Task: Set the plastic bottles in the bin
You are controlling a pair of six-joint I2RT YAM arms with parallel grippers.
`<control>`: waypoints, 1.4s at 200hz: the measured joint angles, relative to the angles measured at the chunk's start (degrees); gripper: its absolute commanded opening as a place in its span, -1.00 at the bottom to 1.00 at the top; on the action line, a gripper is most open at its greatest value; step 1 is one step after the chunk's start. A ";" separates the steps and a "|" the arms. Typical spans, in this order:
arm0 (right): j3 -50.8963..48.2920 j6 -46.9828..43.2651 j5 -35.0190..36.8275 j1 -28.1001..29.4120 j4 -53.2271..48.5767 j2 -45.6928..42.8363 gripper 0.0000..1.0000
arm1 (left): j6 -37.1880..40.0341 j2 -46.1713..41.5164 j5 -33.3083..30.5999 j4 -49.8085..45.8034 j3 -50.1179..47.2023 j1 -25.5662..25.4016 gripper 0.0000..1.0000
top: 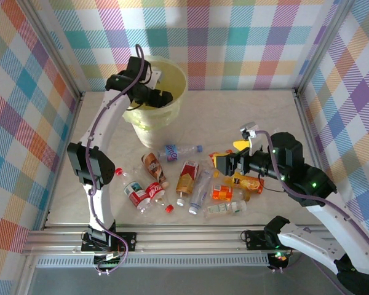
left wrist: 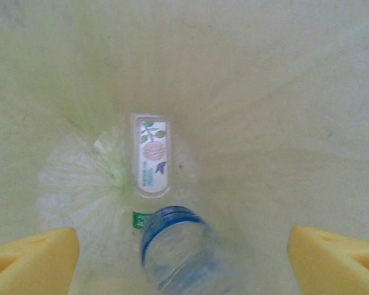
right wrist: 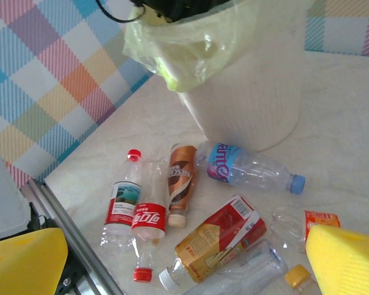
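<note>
One bin [top: 177,77] stood at the far side of the counter [top: 264,123]. The left gripper [top: 162,97] hung over its mouth, jaws wide apart, and a clear bottle with a blue band [left wrist: 175,246] lay below them inside the bin. The right gripper [top: 224,161] hovered over the pile, jaws also apart and empty.

Roughly ten plastic bottles [top: 201,187] lay loose on the counter, the blue-labelled one [top: 179,149] nearest the bin's foot. The right arm was plainly nearer them. The red-and-gold bottle [right wrist: 218,243] lay just ahead of its jaws, long axis slanting across that view, so a wrist turn seemed needed to close across its width.
</note>
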 measured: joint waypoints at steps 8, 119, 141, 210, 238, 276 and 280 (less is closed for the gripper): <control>-0.37 0.33 0.87 0.00 -0.26 0.02 0.99 | -0.02 0.00 0.02 0.00 0.33 0.04 0.85; -0.94 6.64 11.74 -5.40 -5.03 8.85 0.98 | -2.56 -17.09 4.35 4.81 -3.50 -0.09 1.00; -0.94 10.25 11.54 -10.62 -6.51 11.28 0.98 | -3.04 -23.58 6.95 7.80 -7.19 -0.98 1.00; -4.42 19.76 9.62 -21.55 -7.43 15.19 0.99 | -4.09 -33.88 15.47 15.89 -23.52 -10.95 1.00; -6.21 22.49 9.07 -23.98 -6.54 18.10 0.99 | -4.24 -35.95 18.91 19.10 -30.47 -15.63 1.00; -7.76 25.49 8.74 -25.68 -3.96 23.17 0.99 | -5.44 -37.38 23.06 25.62 -39.65 -19.76 1.00; -7.80 25.70 8.74 -25.83 -3.65 23.58 0.99 | -5.57 -37.38 23.23 26.10 -40.30 -20.06 1.00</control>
